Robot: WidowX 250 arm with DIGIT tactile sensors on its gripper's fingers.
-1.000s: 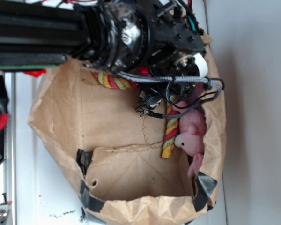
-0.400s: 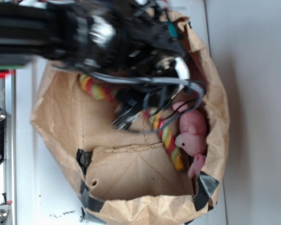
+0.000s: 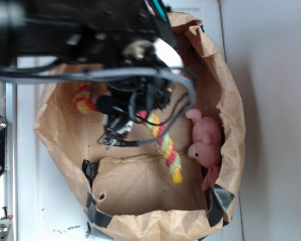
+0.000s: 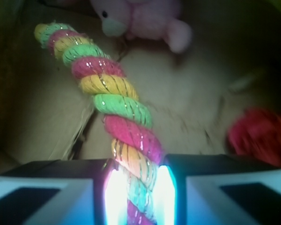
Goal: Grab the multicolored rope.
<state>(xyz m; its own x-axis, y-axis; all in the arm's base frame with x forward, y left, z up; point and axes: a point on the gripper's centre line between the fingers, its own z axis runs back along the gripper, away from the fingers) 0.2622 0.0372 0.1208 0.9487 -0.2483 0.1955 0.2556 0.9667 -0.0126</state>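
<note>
Container: crumpled brown paper bag point(image 3: 55, 135), mouth wide open, rim patched with dark tape, standing on a white surface.

Contents, exterior view:
- Thick twisted multicolored rope point(image 3: 163, 143) of red, yellow and pale green strands. One length runs from under the arm toward 5 o'clock, ending in a yellow tip above the bag's folded bottom flap; its other end shows at 9 o'clock of the arm.
- Pink plush toy animal point(image 3: 205, 140) with a white snout, against the bag wall at 3 o'clock, apart from the rope.

Contents, wrist view:
- Multicolored rope point(image 4: 107, 93) rising from bottom centre toward 11 o'clock.
- Pink plush toy point(image 4: 145, 18) at 12 o'clock, near the rope's far tip.
- Red fabric object point(image 4: 257, 136) at 3 o'clock, blurred; probably a flower.

Arm: black robot arm point(image 3: 65, 35) enters from 10 o'clock, wrist tipped down into the bag, cables looping beneath it.

Gripper point(image 4: 136, 187): both fingers point(image 4: 51, 192) pressed against the rope's sides, clamped on it near its middle. In the exterior view the gripper point(image 3: 133, 113) is blurred.
</note>
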